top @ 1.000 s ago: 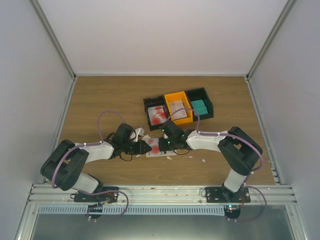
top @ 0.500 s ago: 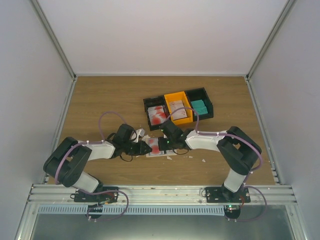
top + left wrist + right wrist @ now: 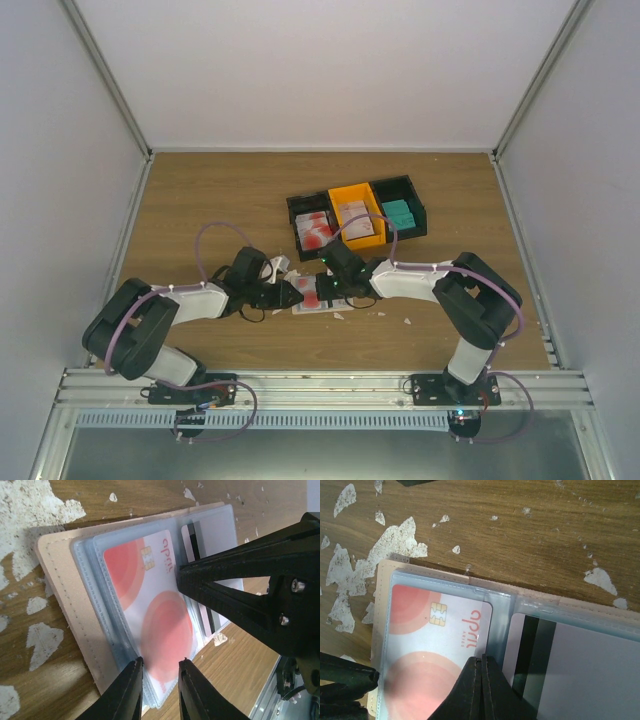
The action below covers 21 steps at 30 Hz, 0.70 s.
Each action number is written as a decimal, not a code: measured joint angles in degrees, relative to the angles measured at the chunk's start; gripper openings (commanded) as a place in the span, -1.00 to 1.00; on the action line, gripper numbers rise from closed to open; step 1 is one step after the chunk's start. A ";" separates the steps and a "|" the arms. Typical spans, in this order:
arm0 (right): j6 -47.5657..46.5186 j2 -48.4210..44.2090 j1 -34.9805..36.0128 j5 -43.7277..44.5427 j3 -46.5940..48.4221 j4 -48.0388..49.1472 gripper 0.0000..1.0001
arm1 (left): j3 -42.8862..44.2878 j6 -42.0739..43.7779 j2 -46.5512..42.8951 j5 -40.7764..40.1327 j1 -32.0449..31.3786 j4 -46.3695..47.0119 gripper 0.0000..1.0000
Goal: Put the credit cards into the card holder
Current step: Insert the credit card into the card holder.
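The card holder (image 3: 60,580), a beige wallet, lies open on the table between both grippers (image 3: 310,305). A red-and-white credit card (image 3: 155,615) sits in its clear left pocket; it also shows in the right wrist view (image 3: 430,645). A pale card with a black stripe (image 3: 555,665) sits in the right pocket. My left gripper (image 3: 159,667) is open, its tips straddling the near end of the pocket with the red-and-white card. My right gripper (image 3: 481,659) is shut, its tip resting on that card's inner edge by the fold.
Three joined bins stand behind the wallet: a black one with red-and-white cards (image 3: 313,229), an orange one with pale cards (image 3: 356,216), a black one with teal cards (image 3: 399,212). White scraps (image 3: 395,542) lie scattered around the wallet. The enclosure walls stand on three sides.
Almost nothing: both grippers stay at the wallet, and the right gripper has edged slightly left over the card.
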 measured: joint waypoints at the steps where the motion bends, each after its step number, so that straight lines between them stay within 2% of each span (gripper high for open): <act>1: 0.00 0.02 0.00 0.00 0.00 0.04 -0.99 | 0.00 0.00 -0.24 -0.04 0.00 -0.02 -0.58; 5: 0.02 0.07 0.00 0.00 0.00 0.33 -0.99 | 0.02 0.00 -0.39 0.00 0.00 -0.07 -0.58; 13: 0.02 0.26 0.00 0.02 -0.02 0.98 -0.99 | 0.02 -0.04 0.39 0.11 0.00 0.07 -0.37; 21: 0.02 0.31 0.00 0.02 -0.02 1.03 -0.99 | 0.02 -0.02 0.39 0.09 0.00 0.07 -0.47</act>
